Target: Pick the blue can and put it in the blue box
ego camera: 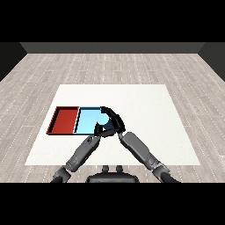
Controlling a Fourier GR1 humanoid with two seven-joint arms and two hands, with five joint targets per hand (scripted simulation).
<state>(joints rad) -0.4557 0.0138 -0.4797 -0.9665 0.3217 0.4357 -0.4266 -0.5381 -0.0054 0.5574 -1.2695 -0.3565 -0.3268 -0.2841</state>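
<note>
The light blue tray (86, 121) lies at the table's left centre, with the red tray (65, 120) touching its left side. My right hand (115, 120) hangs over the blue tray's right end, its fingers curled in an arch. A small patch of the blue can (107, 128) shows under those fingers; the rest of the can is hidden by the hand. My left hand (97, 130) rests at the blue tray's near right corner, just left of the right hand, fingers relaxed and holding nothing.
The white table (149, 114) stretches to the right and behind the trays. Both forearms cross the table's near edge and meet close together in front of the blue tray.
</note>
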